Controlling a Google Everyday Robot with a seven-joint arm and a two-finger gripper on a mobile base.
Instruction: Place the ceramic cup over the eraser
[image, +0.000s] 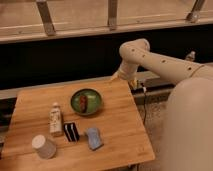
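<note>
arm (165, 65): reaches in from right, elbow bent high | gripper (116, 76): at table (120, 125) far edge, jaws spread, empty | ceramic cup (45, 146): front-left corner | eraser (71, 131): near cup's right, apart

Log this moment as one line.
hand: open, empty, at far edge of table | ceramic cup: on table, untouched | eraser: uncovered, apart from cup

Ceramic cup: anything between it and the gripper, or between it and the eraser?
The gripper hangs at the far edge of the table; the ceramic cup sits near the front left corner. The green bowl and white bottle lie between them. Nothing lies between cup and eraser, though the bottle stands close by.
</note>
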